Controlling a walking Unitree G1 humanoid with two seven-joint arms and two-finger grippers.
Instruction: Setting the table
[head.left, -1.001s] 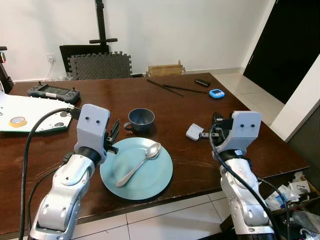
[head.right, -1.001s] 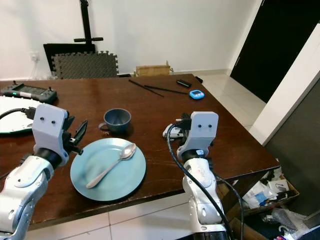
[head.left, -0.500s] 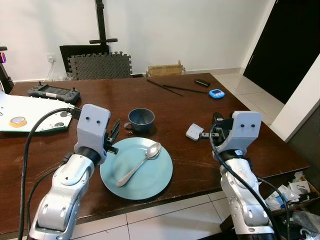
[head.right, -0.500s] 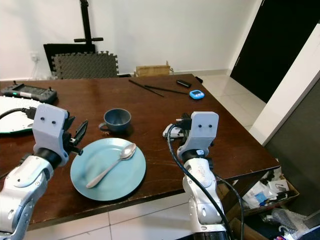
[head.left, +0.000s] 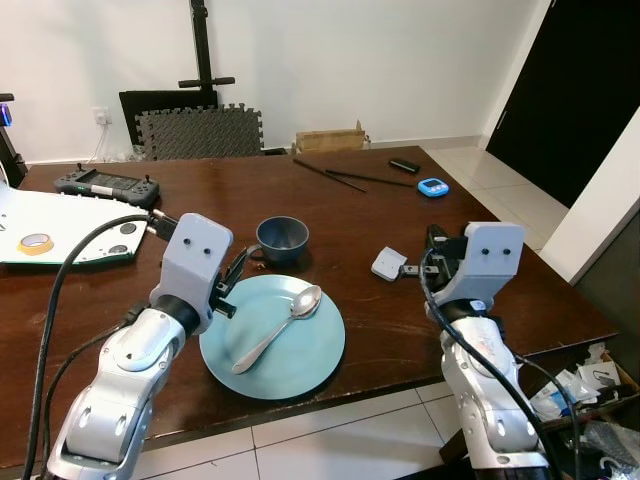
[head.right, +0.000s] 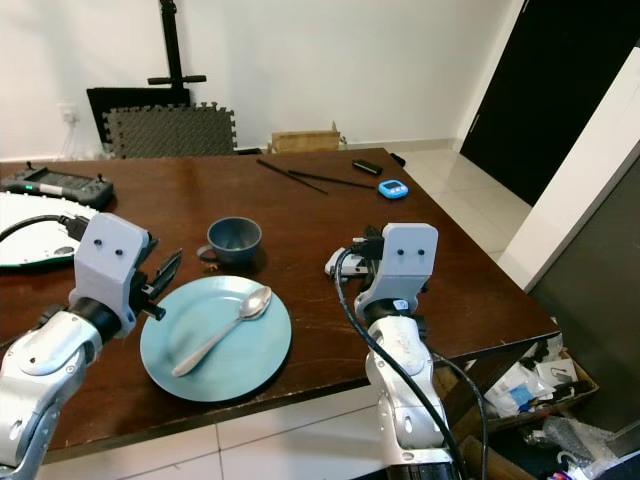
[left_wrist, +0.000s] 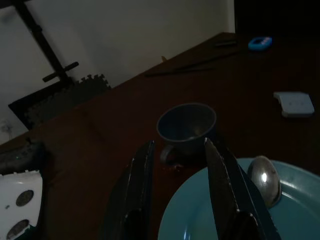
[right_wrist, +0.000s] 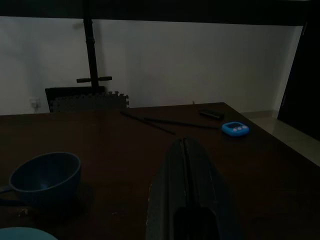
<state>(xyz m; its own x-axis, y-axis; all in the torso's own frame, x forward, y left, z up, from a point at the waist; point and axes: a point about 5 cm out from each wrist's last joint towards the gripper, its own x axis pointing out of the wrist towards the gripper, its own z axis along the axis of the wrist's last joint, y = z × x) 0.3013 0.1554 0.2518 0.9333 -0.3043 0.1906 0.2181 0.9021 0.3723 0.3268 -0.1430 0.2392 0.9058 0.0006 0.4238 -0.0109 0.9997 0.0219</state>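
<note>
Spoon (head.left: 284, 324) lies across the teal plate (head.left: 312, 362) near the table's (head.left: 330, 215) front edge, blue cup (head.left: 282, 238) just behind. The left gripper (left_wrist: 177, 165), fingers parted, points at the cup's handle; a skewed approach could tip it. The right gripper (right_wrist: 186, 165) is closed, idle. Beyond: white wall, foam mats (head.left: 198, 131).

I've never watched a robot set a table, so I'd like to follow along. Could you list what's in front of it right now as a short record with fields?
surface: dark wooden table
plate: light blue plate near the table's front edge
spoon: metal spoon lying on the plate
cup: dark blue cup just behind the plate
left gripper: open, hovering over the plate's left rim, pointing at the cup
right gripper: shut, empty, raised over the table's right side
other items: chopsticks, blue timer, small white device
</note>
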